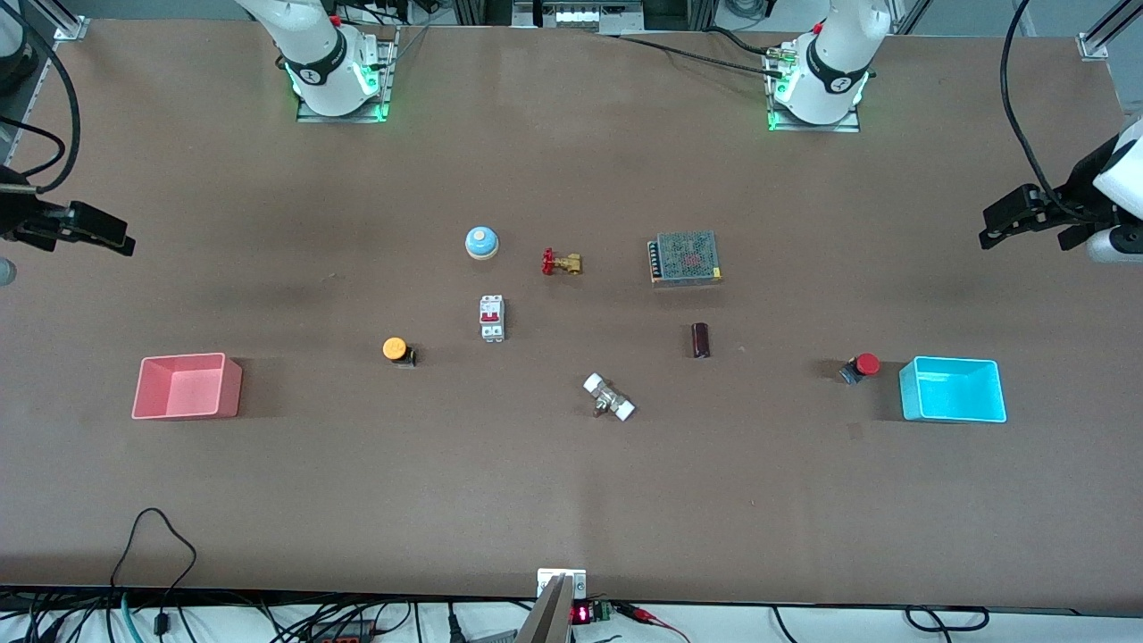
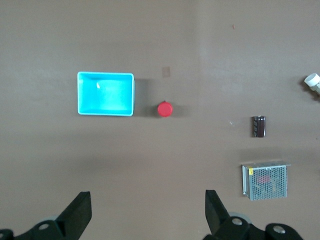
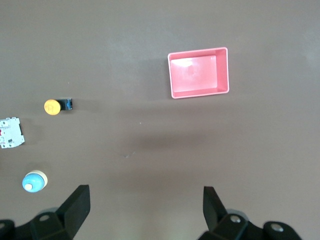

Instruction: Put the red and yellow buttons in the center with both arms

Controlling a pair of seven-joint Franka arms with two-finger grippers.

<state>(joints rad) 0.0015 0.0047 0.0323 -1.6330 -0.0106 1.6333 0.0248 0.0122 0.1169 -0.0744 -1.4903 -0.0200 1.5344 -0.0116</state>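
The red button [image 1: 860,366] lies in the right part of the front view, at middle height, just beside the cyan bin [image 1: 953,389] at the left arm's end of the table. The yellow button [image 1: 396,349] lies left of the middle of that view, between the pink bin [image 1: 187,386] and the white breaker [image 1: 492,317]. Both buttons are well apart from each other, and neither is at the middle of the table, so the wanted result is not there now.

The left gripper [image 2: 147,212] shows at the bottom edge of the left wrist view, its two fingers spread wide with nothing between them. It hangs high over its own end of the table, at the right edge of the front view. The right gripper [image 3: 145,210] shows the same way at the bottom of the right wrist view, also spread wide and holding nothing, high at the left edge of the front view.

I judge that each button sits on the side of the arm that can reach it. The middle holds a blue bell [image 1: 481,242], a red-handled valve [image 1: 561,263], a white-ended fitting [image 1: 609,397], a dark cylinder [image 1: 701,340] and a grey mesh box [image 1: 685,258], so the free place for the buttons is probably the bare spot among them.
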